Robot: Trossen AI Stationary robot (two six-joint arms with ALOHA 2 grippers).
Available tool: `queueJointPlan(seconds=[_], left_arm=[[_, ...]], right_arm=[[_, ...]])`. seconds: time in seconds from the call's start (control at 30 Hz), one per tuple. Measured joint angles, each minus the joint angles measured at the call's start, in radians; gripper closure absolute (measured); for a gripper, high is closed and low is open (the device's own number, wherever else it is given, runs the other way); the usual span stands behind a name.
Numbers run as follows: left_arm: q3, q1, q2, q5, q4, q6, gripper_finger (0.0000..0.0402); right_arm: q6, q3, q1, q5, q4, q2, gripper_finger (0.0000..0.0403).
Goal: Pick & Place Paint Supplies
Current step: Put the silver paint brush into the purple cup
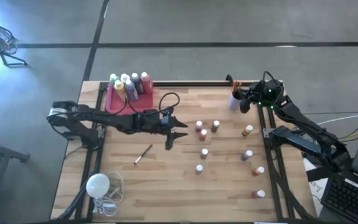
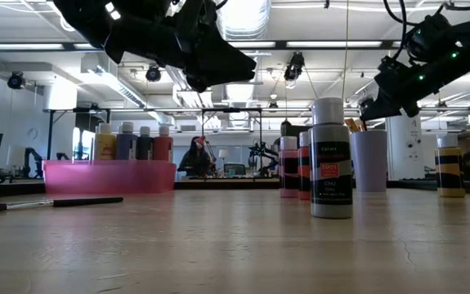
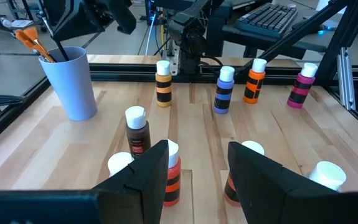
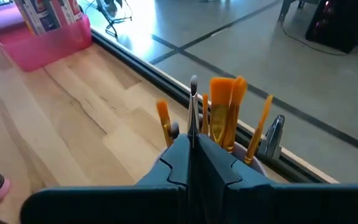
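Brush [image 4: 193,106] stands clamped in right pincer [image 4: 193,149], above cup [image 1: 235,100].

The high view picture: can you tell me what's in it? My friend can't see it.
Two dark robot arms work over a wooden table dotted with small white-capped paint bottles. The left gripper hovers open mid-table near a loose paintbrush; the right gripper sits shut by a cup. A pink tray holds more bottles.
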Motion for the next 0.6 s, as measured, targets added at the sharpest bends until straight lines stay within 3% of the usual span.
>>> queueJointPlan(seconds=[0.6], left_arm=[[0.000,0.000,0.000,0.000,0.000,0.000,0.0229]], right_arm=[[-0.006,-0.063,0.000,0.030,0.074,0.042,0.0392]])
